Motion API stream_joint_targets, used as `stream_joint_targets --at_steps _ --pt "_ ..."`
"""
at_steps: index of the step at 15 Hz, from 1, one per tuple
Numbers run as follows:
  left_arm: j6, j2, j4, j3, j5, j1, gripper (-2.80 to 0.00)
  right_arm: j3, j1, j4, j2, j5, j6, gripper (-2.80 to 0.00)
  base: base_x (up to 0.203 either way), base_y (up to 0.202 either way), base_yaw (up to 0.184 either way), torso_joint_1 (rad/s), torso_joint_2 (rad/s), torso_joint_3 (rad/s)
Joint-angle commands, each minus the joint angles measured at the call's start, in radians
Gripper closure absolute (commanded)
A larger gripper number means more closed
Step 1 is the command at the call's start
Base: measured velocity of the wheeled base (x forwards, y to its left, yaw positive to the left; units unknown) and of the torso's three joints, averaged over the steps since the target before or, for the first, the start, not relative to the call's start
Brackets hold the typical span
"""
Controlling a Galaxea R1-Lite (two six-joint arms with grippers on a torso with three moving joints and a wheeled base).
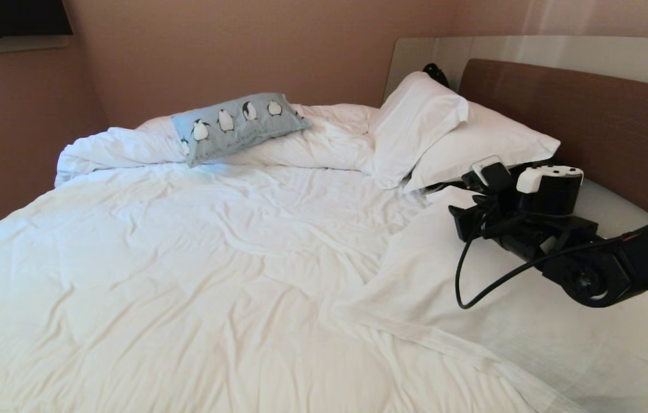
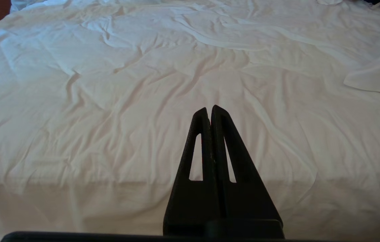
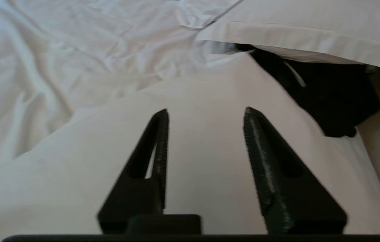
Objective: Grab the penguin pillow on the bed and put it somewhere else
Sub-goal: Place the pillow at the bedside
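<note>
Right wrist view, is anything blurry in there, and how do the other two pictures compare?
Right wrist view: the dark object under the white pillow is smeared, and the right hand has soft finger edges. Left wrist view: sharp, with crisp creases in the bed. Head view: penguin pillow clear.

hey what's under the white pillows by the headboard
A black object pokes out from beneath the lower white pillow, lying on the bed. Most of it is covered, so what it is cannot be told.
</note>
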Motion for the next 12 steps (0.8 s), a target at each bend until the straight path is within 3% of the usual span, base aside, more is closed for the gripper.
stream_joint_targets --at_steps 1,4,8,10,12 --pt "0.000 0.001 0.000 0.000 0.000 0.000 0.00 0.014 0.028 -0.002 -0.005 -0.008 -0.001 -2.80 0.000 0.000 0.000 0.000 0.00 0.000" --pt "0.000 0.001 0.000 0.000 0.000 0.000 0.00 0.029 0.082 0.013 0.004 -0.104 -0.012 -2.80 0.000 0.000 0.000 0.000 0.00 0.000" --pt "0.000 0.000 0.000 0.000 0.000 0.000 0.00 0.040 0.088 0.021 0.011 -0.107 -0.029 -2.80 0.000 0.000 0.000 0.000 0.00 0.000" --pt "0.000 0.001 0.000 0.000 0.000 0.000 0.00 0.029 0.088 0.068 0.025 -0.105 -0.030 -2.80 0.000 0.000 0.000 0.000 0.00 0.000" --pt "0.000 0.000 0.000 0.000 0.000 0.000 0.00 0.013 0.088 0.200 0.033 -0.101 -0.051 -2.80 0.000 0.000 0.000 0.000 0.00 0.000"
